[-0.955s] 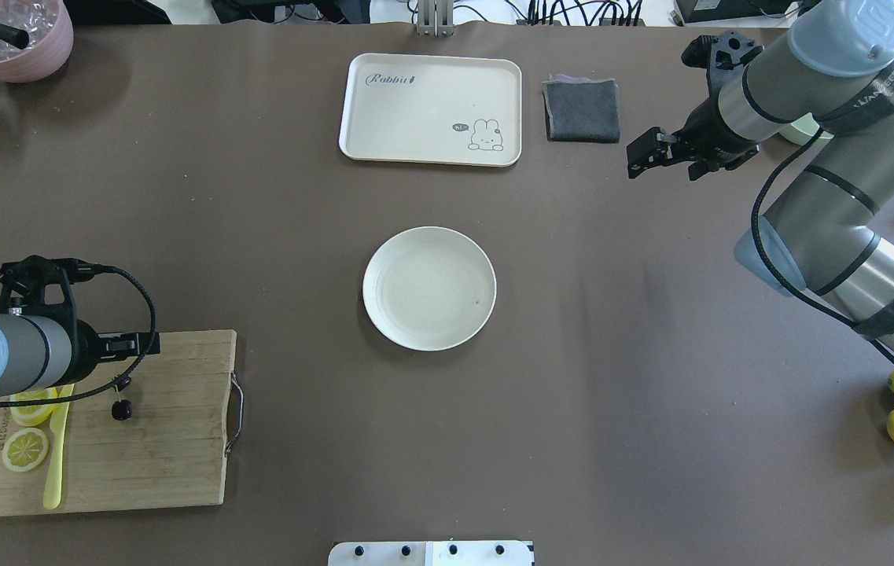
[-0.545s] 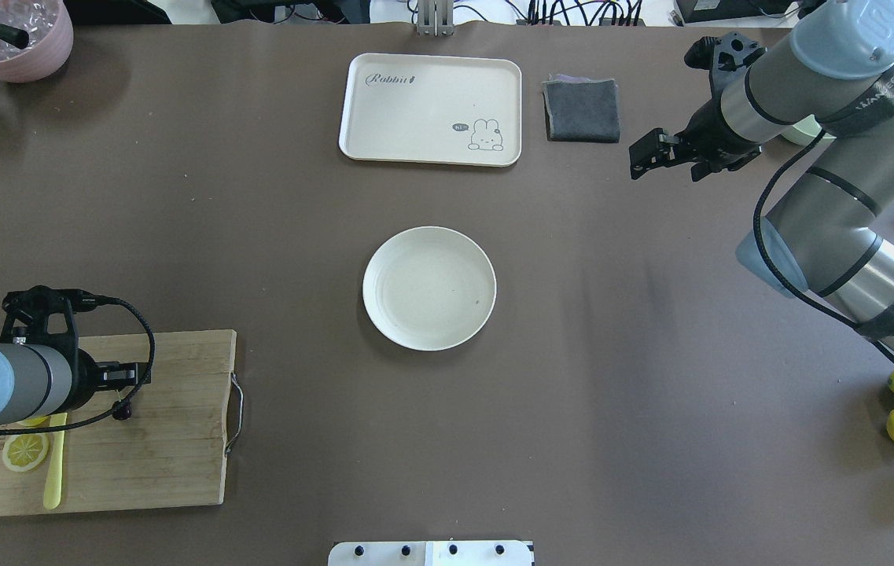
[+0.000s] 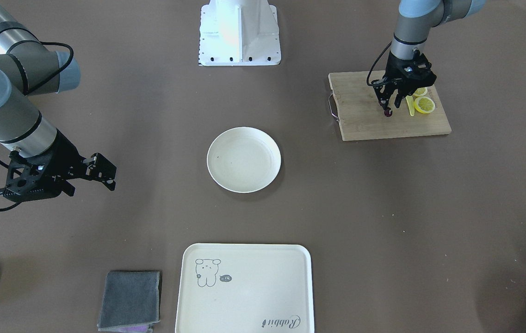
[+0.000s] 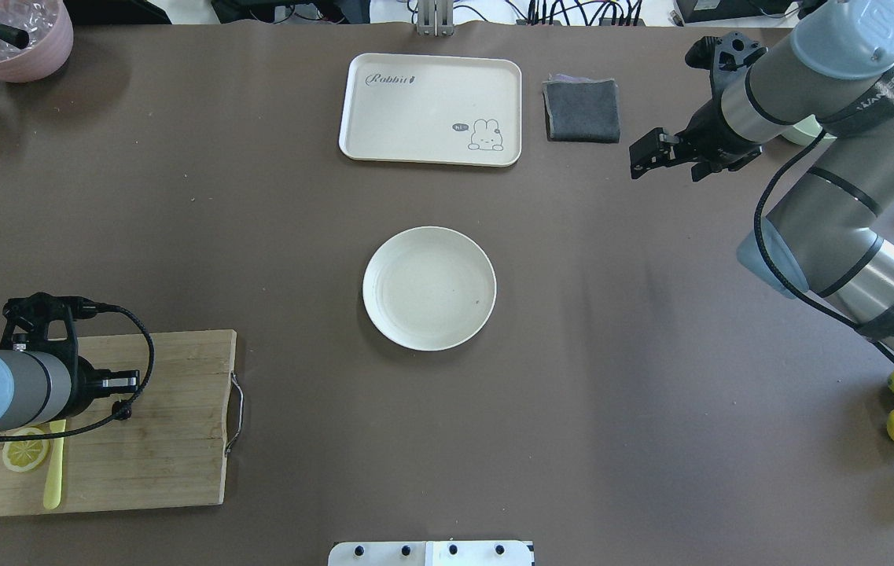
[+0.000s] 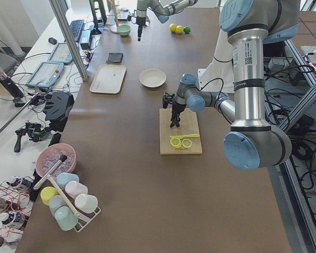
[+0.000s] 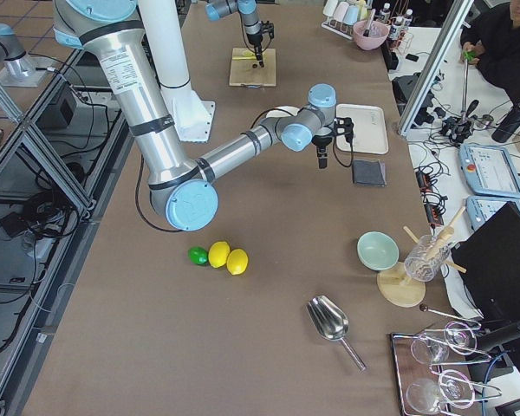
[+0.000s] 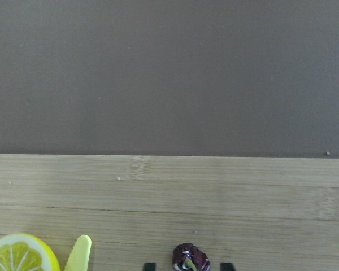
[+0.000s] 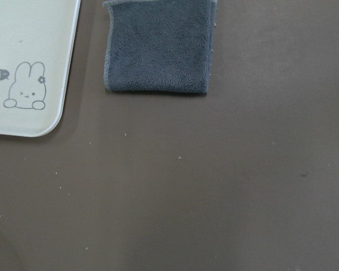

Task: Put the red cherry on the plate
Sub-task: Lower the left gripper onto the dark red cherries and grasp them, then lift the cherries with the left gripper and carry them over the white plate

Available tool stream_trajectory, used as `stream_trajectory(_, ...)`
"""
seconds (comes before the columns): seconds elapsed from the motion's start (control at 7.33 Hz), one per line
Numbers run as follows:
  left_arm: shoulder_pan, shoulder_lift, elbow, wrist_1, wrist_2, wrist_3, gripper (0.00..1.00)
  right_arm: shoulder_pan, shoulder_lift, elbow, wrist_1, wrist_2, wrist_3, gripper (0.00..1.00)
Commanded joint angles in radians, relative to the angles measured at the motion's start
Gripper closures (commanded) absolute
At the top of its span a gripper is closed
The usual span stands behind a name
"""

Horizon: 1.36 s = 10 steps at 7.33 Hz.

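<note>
Holds the left gripper [image 3: 391, 105] low over the board [image 4: 179, 440], open a little, with the cherry [image 7: 190, 258] between the tips but not touched. Looks tiny, light, soft and round; could roll or squash. Better to pinch gently on the round part, not the thin stem. Well apart from the plate [image 4: 429, 288]

place: robotics lab | evidence: two robot arms [image 5: 247, 79] at a brown bench [image 4: 258, 196] | control tablets [image 5: 45, 74], keyboard [image 5: 75, 29] beyond its edge | cables [image 4: 572, 9], aluminium post [image 5: 68, 39]
</note>
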Motion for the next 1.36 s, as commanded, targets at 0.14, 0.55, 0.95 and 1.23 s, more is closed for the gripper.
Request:
stream_trajectory(0.14, -0.007, 0.008, -0.012, 0.0, -0.004, 0.0, 1.0, 0.0, 0.001, 0.0, -0.001, 0.0, 0.001, 0.0)
stream_trajectory(0.55, -0.131, 0.038, -0.112, 0.02, -0.013, 0.015, 1.0, 0.006, 0.003, 0.003, -0.001, 0.005, 0.0, 0.0)
stream_trajectory(0.95, -0.212, -0.414, -0.027, 0.34, -0.055, 0.086, 1.0, 0.006, 0.003, 0.006, -0.001, 0.012, 0.004, 0.0)
stream_trajectory(1.23, -0.18, -0.687, 0.136, 0.425, -0.009, 0.054, 1.0, 0.006, 0.001, 0.005, -0.002, 0.011, 0.004, 0.0)
